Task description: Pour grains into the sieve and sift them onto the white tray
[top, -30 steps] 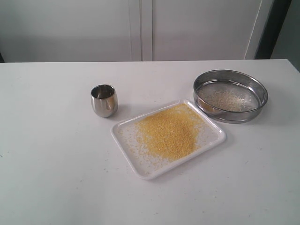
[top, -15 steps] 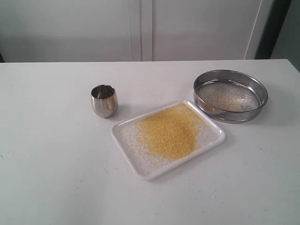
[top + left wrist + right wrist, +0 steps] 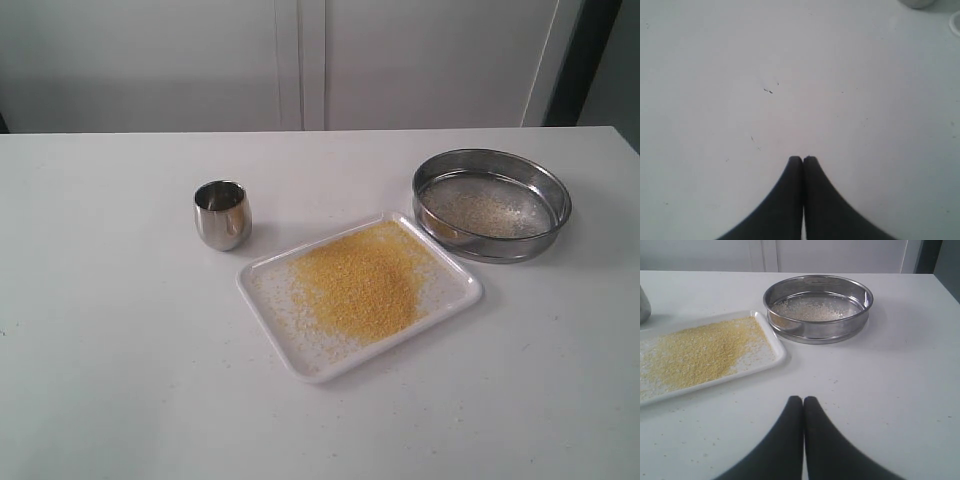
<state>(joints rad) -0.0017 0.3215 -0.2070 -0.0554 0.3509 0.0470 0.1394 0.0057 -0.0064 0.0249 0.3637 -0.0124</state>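
Yellow grains (image 3: 358, 282) (image 3: 695, 354) lie in a heap spread over the white tray (image 3: 455, 299) (image 3: 776, 357) at the table's middle. The round steel sieve (image 3: 492, 203) (image 3: 818, 308) stands on the table just behind the tray's right end, with a thin pale residue on its mesh. Neither arm shows in the exterior view. My left gripper (image 3: 803, 159) is shut and empty over bare white table. Also shut and empty, my right gripper (image 3: 803, 399) hovers over the table, short of the tray's end and the sieve.
A small shiny steel cup (image 3: 222, 214) stands upright to the left of the tray; its edge shows in the right wrist view as the cup (image 3: 643, 305). Stray grains dot the table near the tray. White cabinet doors (image 3: 300, 60) close off the back.
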